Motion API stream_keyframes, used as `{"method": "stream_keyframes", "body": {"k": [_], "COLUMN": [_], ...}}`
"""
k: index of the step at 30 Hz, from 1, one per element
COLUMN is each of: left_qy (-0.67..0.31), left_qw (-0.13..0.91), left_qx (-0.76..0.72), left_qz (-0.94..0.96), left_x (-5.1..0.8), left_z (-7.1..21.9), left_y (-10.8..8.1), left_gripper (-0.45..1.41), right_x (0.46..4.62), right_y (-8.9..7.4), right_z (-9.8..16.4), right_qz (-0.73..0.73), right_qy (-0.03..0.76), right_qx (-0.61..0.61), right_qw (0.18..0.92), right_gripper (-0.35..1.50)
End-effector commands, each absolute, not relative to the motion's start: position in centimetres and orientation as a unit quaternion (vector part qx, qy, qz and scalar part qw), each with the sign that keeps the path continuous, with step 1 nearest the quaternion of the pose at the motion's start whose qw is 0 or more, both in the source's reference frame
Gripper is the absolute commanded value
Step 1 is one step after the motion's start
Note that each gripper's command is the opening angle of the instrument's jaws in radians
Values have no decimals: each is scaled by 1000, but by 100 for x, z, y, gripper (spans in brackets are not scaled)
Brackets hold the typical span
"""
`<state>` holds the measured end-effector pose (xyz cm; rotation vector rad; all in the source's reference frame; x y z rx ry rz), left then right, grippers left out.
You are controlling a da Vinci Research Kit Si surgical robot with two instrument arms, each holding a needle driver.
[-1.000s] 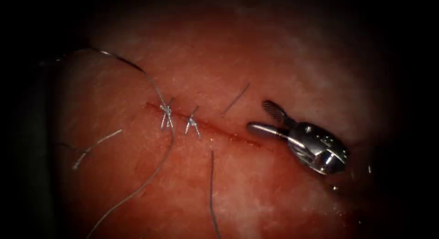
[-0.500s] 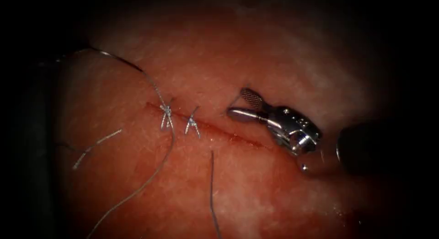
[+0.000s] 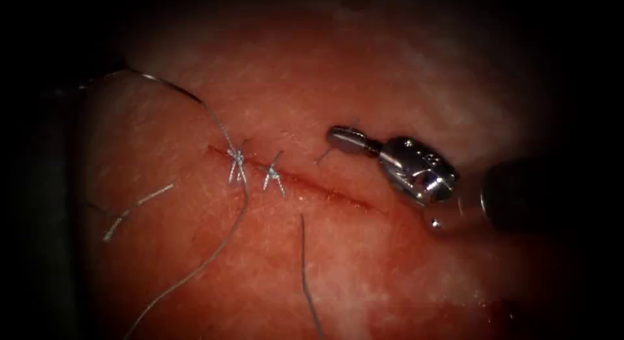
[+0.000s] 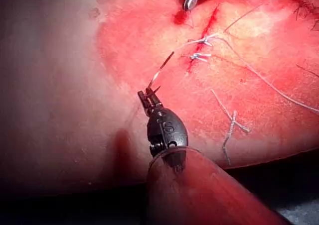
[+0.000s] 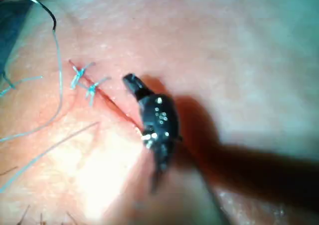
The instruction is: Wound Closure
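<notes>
The tissue (image 3: pixel 403 80) has a cut (image 3: pixel 331 194) with two knotted stitches (image 3: pixel 236 159) at its left end. My right gripper (image 3: pixel 337 137) lies just beyond the cut's middle, shut on a short dark thread end (image 3: pixel 322 156) that rises from the tissue there; its jaws (image 5: pixel 128 79) look closed. Far out on the left, my left gripper (image 4: pixel 147 94) is shut on a thin dark curved piece, apparently the needle (image 3: pixel 170 85) (image 4: pixel 160 70), held near one end and out of the tissue. Thread runs from it to the leftmost stitch.
A long thread (image 3: pixel 214 249) trails from the leftmost stitch toward the near edge. Another dark strand (image 3: pixel 302 262) leaves the tissue on the near side of the cut. A loose cut end of thread (image 3: pixel 136 207) lies at the left. Red fluid lines the cut.
My right tool moved left and away, then closed its open jaws on the short thread end. The needle and the long thread stayed put.
</notes>
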<state>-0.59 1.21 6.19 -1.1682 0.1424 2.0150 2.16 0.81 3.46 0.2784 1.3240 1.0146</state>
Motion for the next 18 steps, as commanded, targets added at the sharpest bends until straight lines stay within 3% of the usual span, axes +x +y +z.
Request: {"method": "stream_keyframes", "body": {"k": [1,12,13,14,15,17,18], "left_qy": [54,54,53,53,54,52,51], "left_qw": [394,394,394,394,392,391,391], "left_qx": [-460,-460,-460,-461,-461,-463,-465], "left_qz": [794,794,794,793,794,793,793], "left_x": [-65,-67,-69,-70,-72,-78,-80], "left_z": [624,624,625,625,626,629,631], "left_y": [110,111,112,114,115,120,122], "left_gripper": [-45,-45,-45,-45,-45,-45,-45], "right_x": [221,235,238,241,244,245,243], "right_y": [72,79,79,79,79,80,80], "right_z": [338,298,300,302,303,304,303], "right_qz": [445,421,419,417,418,426,425], "right_qy": [588,598,598,598,597,591,589], "right_qx": [119,104,101,98,92,83,81], "right_qw": [665,675,676,677,679,680,682], "right_gripper": [-35,-35,-20,49,99,129,129]}}
